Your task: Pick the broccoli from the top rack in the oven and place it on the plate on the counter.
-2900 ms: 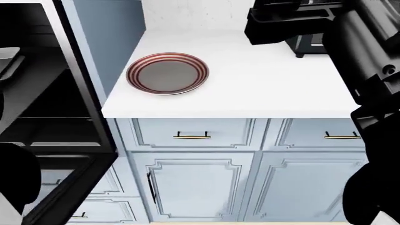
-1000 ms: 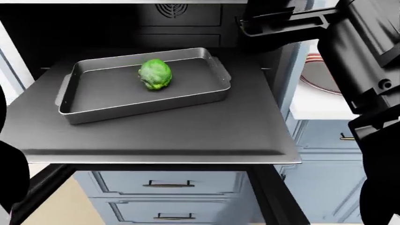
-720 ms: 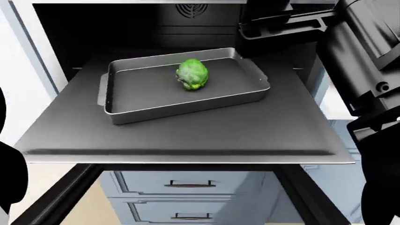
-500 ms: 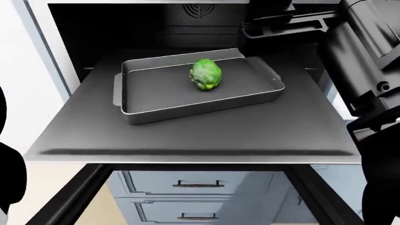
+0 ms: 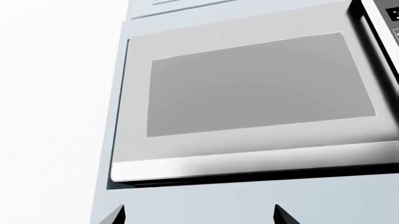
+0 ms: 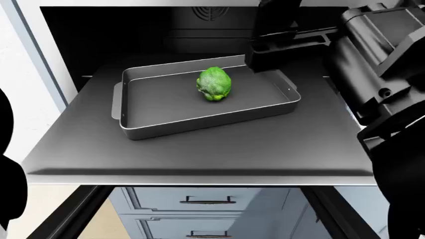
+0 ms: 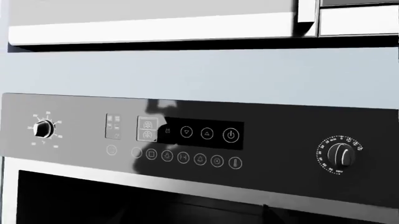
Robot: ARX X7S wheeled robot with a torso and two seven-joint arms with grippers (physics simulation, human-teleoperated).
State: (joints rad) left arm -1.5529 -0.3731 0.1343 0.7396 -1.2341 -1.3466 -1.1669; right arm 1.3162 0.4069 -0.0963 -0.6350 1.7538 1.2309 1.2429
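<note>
Resting loose near the middle of the baking tray (image 6: 166, 107) on the pulled-out top rack (image 6: 199, 154), the broccoli (image 6: 214, 83) looks light, bumpy and slightly yielding, best pinched across its widest part. The right hand (image 6: 282, 45) hangs just beyond it, its state unreadable. Low tray walls leave open room above.

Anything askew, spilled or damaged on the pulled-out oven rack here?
Only the baking tray: it sits skewed on the top rack, not square to its front edge. The broccoli lies inside the tray, intact. Nothing spilled or damaged.
</note>
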